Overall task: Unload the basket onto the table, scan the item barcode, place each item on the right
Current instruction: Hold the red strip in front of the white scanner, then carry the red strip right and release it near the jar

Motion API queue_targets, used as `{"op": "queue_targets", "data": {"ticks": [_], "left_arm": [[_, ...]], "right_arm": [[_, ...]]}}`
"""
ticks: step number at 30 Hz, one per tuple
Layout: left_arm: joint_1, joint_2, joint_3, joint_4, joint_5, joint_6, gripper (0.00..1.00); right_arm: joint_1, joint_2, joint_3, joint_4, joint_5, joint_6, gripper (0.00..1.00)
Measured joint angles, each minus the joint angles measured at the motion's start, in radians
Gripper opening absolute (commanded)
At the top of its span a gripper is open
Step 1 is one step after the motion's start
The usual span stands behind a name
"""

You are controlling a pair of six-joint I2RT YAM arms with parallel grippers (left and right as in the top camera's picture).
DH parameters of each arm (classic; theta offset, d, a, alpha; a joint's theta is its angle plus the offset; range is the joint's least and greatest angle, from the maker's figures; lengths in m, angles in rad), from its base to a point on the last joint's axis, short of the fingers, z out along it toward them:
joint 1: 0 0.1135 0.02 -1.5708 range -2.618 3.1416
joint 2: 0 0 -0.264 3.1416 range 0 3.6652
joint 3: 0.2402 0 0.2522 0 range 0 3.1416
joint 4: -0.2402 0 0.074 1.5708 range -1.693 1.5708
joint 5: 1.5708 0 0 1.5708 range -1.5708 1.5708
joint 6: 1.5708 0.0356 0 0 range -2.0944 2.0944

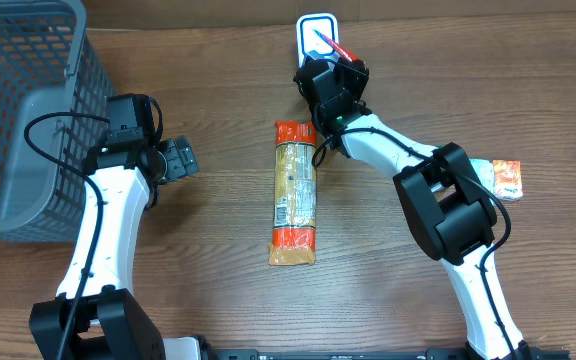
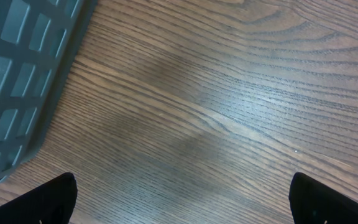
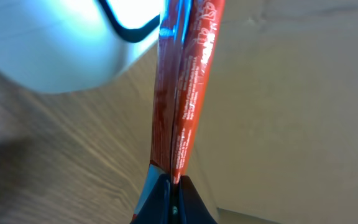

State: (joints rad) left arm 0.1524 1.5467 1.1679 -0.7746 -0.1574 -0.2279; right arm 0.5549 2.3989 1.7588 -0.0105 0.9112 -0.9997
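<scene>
Two claws are in my views. The right claw [image 3: 172,193] is pressed together on the near edge of a thin red packet [image 3: 182,93], which stands edge-on to the wrist camera. From overhead, I see that packet held over the near corner of the white, blue-rimmed scanner [image 1: 313,30] at the far side of the counter [image 1: 388,290]. The left claw [image 1: 180,158] is spread wide and holds nothing; it hovers over bare wood just beside the grey basket [image 1: 18,120]. A long orange-and-tan package [image 1: 295,195] lies flat mid-counter, between the two arms. A small orange-and-white packet [image 1: 507,178] lies on the right, close to the right arm's elbow.
</scene>
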Motion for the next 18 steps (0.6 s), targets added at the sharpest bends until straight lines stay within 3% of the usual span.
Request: {"op": "queue_targets", "data": {"ticks": [4, 10, 14, 18], "left_arm": [[0.0, 0.0, 0.0, 0.0, 0.0, 0.0, 1.0], [0.0, 0.0, 0.0, 0.0, 0.0, 0.0, 1.0], [0.0, 0.0, 0.0, 0.0, 0.0, 0.0, 1.0], [0.0, 0.0, 0.0, 0.001, 0.0, 0.0, 1.0]], "right_arm": [[0.016, -0.006, 0.0, 0.032, 0.043, 0.027, 0.03], [0.06, -0.109, 0.0, -0.152, 0.058, 0.187, 0.03], [0.084, -0.277, 0.005, -0.481, 0.042, 0.426, 0.03], [0.074, -0.457, 0.013, -0.877, -0.121, 0.698, 0.04]]}}
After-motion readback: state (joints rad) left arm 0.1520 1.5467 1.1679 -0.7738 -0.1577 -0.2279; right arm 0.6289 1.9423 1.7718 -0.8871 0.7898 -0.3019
